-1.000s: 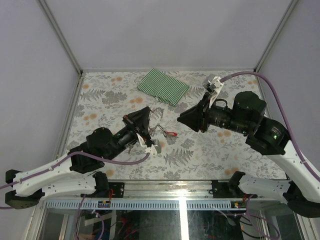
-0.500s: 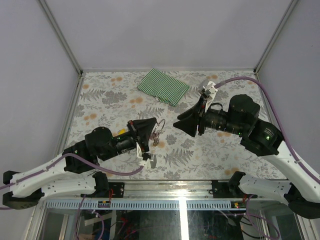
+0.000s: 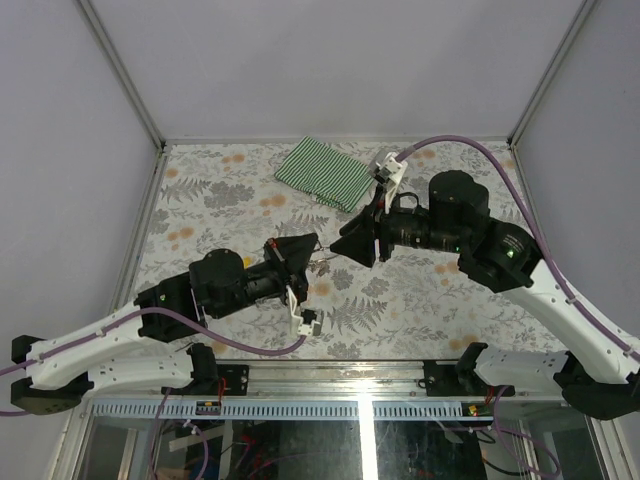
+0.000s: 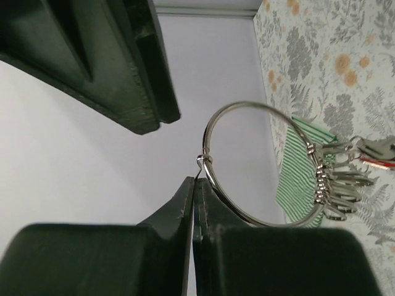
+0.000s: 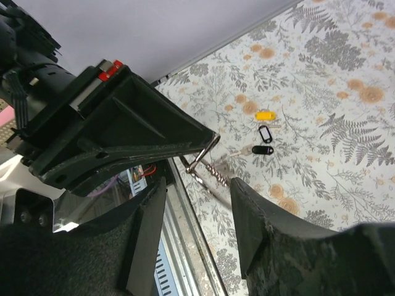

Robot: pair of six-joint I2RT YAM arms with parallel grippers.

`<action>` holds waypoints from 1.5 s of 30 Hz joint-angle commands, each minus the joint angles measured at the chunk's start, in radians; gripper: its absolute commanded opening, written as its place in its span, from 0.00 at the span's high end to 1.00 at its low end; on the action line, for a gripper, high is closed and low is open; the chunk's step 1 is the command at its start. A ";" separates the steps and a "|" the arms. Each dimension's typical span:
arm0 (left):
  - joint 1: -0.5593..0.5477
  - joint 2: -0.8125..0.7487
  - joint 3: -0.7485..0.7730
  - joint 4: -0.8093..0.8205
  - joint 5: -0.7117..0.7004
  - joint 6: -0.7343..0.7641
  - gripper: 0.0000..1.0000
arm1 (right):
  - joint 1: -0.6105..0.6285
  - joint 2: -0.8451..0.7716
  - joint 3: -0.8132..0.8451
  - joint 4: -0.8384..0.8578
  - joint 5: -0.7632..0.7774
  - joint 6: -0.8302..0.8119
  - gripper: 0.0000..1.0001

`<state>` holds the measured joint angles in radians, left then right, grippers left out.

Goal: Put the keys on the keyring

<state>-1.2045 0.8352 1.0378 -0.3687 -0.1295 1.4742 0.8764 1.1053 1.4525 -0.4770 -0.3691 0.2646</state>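
Left hand (image 4: 195,180) clamped on keyring (image 4: 324,179), held aloft, right hand (image 5: 197,188) open just beside, keys (image 5: 264,132) lying on table (image 5: 345,123)

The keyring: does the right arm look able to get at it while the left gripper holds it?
Probably yes. The left gripper pinches the keyring at one spot, leaving most of the loop free; the right gripper is open, facing it, with nothing between.
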 commanded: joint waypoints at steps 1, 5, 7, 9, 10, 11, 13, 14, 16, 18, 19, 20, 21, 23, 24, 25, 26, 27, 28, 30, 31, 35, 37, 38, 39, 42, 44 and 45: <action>0.001 0.002 0.050 0.002 -0.082 0.099 1.00 | -0.002 0.010 0.042 0.000 -0.029 0.016 0.47; 0.000 0.011 0.055 -0.006 -0.140 0.169 1.00 | -0.001 -0.025 -0.012 0.068 0.022 -0.003 0.47; 0.002 0.016 0.055 -0.004 -0.164 0.209 1.00 | -0.001 -0.037 -0.025 0.087 0.046 -0.020 0.46; 0.001 0.021 0.056 0.003 -0.190 0.251 1.00 | -0.001 -0.041 -0.028 0.096 0.064 -0.029 0.46; 0.002 0.024 0.056 0.009 -0.206 0.273 1.00 | -0.002 -0.045 -0.034 0.106 0.071 -0.031 0.45; 0.001 0.025 0.051 0.017 -0.221 0.296 1.00 | -0.002 -0.055 -0.049 0.126 0.080 -0.031 0.45; 0.001 0.025 0.039 0.042 -0.250 0.343 1.00 | -0.001 -0.077 -0.090 0.176 0.104 -0.027 0.44; 0.001 0.025 0.034 0.054 -0.261 0.368 1.00 | -0.002 -0.090 -0.123 0.206 0.110 -0.027 0.43; 0.001 0.029 0.030 0.063 -0.283 0.412 1.00 | -0.002 -0.113 -0.173 0.266 0.125 -0.035 0.43; 0.001 0.034 0.031 0.065 -0.298 0.438 1.00 | -0.001 -0.133 -0.216 0.320 0.140 -0.042 0.43; 0.000 0.037 0.031 0.065 -0.308 0.454 1.00 | -0.001 -0.141 -0.232 0.349 0.139 -0.049 0.43; 0.001 0.041 0.033 0.063 -0.315 0.467 1.00 | -0.002 -0.147 -0.248 0.375 0.130 -0.058 0.43; 0.001 0.043 0.036 0.059 -0.318 0.479 1.00 | -0.001 -0.152 -0.261 0.397 0.116 -0.068 0.43; 0.000 0.049 0.044 0.050 -0.318 0.504 1.00 | -0.002 -0.154 -0.268 0.417 0.096 -0.095 0.44; 0.001 0.052 0.050 0.045 -0.318 0.521 1.00 | -0.001 -0.151 -0.264 0.412 0.088 -0.105 0.44; 0.000 0.055 0.051 0.046 -0.320 0.541 1.00 | -0.001 -0.144 -0.256 0.402 0.077 -0.115 0.44; 0.001 0.055 0.051 0.048 -0.321 0.560 1.00 | -0.002 -0.137 -0.242 0.385 0.065 -0.125 0.44; 0.000 0.054 0.050 0.048 -0.323 0.578 1.00 | -0.001 -0.128 -0.227 0.366 0.059 -0.131 0.44; 0.001 0.054 0.053 0.047 -0.328 0.588 1.00 | -0.001 -0.121 -0.214 0.350 0.061 -0.132 0.44; 0.001 0.059 0.057 0.038 -0.342 0.611 1.00 | -0.001 -0.107 -0.196 0.319 0.087 -0.130 0.44; 0.000 0.060 0.062 0.027 -0.351 0.621 1.00 | -0.002 -0.100 -0.190 0.313 0.100 -0.130 0.44; 0.001 0.075 0.078 -0.021 -0.366 0.652 1.00 | -0.002 -0.061 -0.162 0.301 0.155 -0.124 0.47; 0.000 0.083 0.089 -0.045 -0.379 0.665 1.00 | -0.002 -0.045 -0.146 0.298 0.159 -0.129 0.48; 0.001 0.086 0.093 -0.054 -0.382 0.669 1.00 | -0.002 -0.037 -0.141 0.299 0.152 -0.134 0.49; 0.002 0.088 0.098 -0.060 -0.381 0.672 1.00 | -0.001 -0.029 -0.135 0.302 0.146 -0.136 0.49; -0.001 0.093 0.105 -0.062 -0.378 0.679 1.00 | -0.001 -0.005 -0.112 0.299 0.128 -0.137 0.51; -0.004 0.097 0.105 -0.062 -0.379 0.682 1.00 | -0.002 0.011 -0.099 0.299 0.106 -0.134 0.52; -0.006 0.099 0.105 -0.062 -0.379 0.683 1.00 | -0.002 0.017 -0.096 0.302 0.093 -0.130 0.52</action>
<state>-1.2045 0.9314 1.1030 -0.4252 -0.4572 2.0651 0.8761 1.1030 1.2919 -0.2050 -0.2489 0.1452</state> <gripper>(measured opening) 0.010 0.488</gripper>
